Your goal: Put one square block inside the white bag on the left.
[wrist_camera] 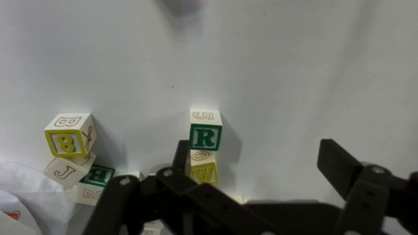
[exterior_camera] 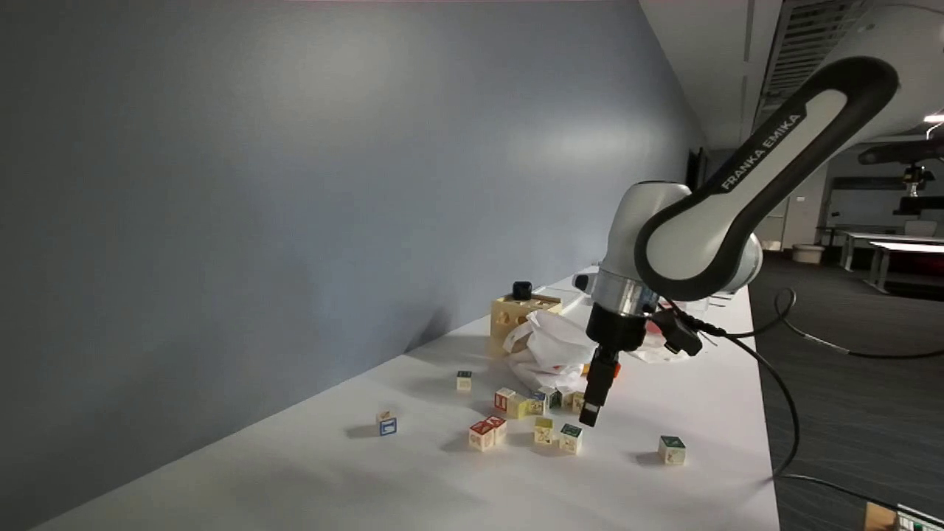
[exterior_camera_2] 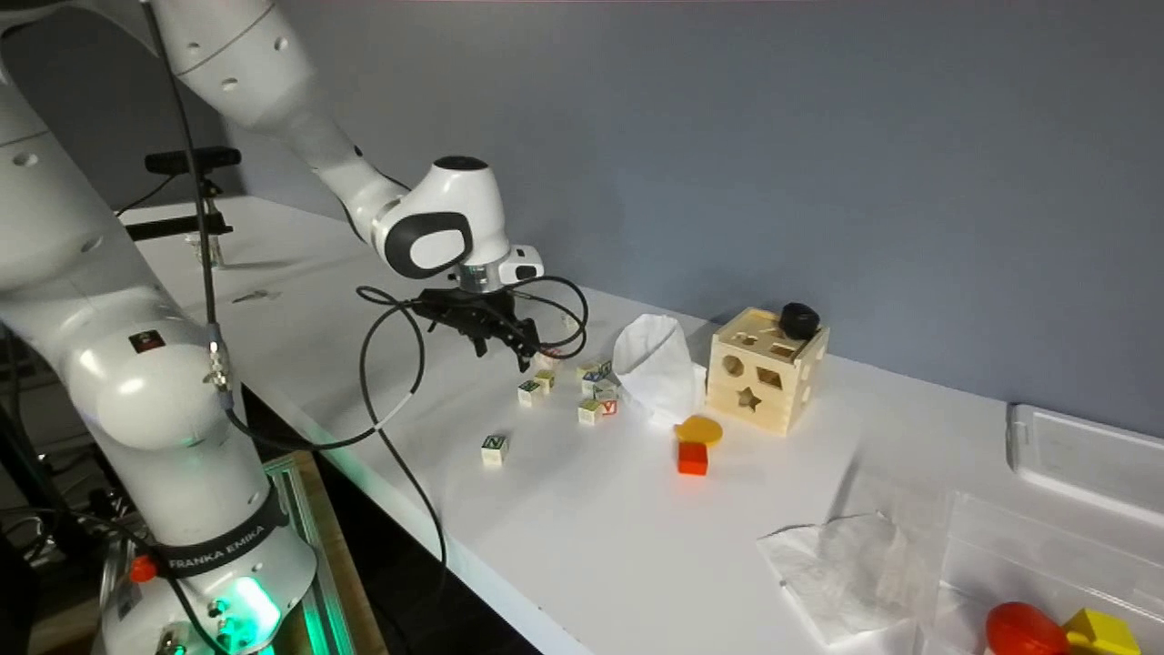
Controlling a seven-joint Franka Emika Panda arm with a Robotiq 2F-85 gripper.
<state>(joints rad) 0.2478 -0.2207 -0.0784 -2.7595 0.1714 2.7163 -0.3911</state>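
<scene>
A crumpled white bag (exterior_camera: 549,343) stands among the blocks in both exterior views (exterior_camera_2: 657,364); its edge shows at the lower left of the wrist view (wrist_camera: 16,209). Several square letter blocks lie on the table. A green R block (wrist_camera: 205,135) sits directly beyond a yellow W block (wrist_camera: 204,173); both lie near the left finger in the wrist view. A lone green block (exterior_camera_2: 494,449) stands apart, also seen in an exterior view (exterior_camera: 672,450). My gripper (wrist_camera: 256,156) is open and empty, low over the table beside the blocks, pointing down in an exterior view (exterior_camera: 590,417).
A wooden shape box (exterior_camera_2: 750,373) with a black object (exterior_camera_2: 799,320) on top stands beside the bag. A red block (exterior_camera_2: 692,458) and a yellow disc (exterior_camera_2: 698,429) lie before it. A flat white bag (exterior_camera_2: 846,564) and clear bin (exterior_camera_2: 991,537) are farther right. A wall backs the table.
</scene>
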